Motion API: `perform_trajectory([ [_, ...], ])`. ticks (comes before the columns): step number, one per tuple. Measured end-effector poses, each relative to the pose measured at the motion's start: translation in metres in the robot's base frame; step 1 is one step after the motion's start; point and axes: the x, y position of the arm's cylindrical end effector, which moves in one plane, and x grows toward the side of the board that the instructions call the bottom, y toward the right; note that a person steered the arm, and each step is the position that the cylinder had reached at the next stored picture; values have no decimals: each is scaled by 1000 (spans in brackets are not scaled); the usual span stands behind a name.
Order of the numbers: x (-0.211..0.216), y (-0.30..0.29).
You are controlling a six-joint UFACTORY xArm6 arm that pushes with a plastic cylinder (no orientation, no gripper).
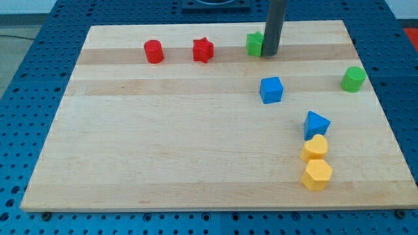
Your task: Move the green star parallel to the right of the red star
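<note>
The green star lies near the view's top, partly hidden behind my rod. My tip touches its right side. The red star lies to its left at about the same height, with a gap between them. A red cylinder lies further left.
A blue cube sits below the green star. A green cylinder stands at the view's right. A blue wedge-like block, a yellow heart-like block and a yellow hexagon line up at the lower right. The board's top edge is close.
</note>
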Motion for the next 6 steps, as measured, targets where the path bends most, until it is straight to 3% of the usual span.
perform_trajectory([
  [1,18,16],
  [2,-4,47],
  [3,-74,60],
  [4,-96,-34],
  [5,-67,-63],
  [6,-42,-38],
])
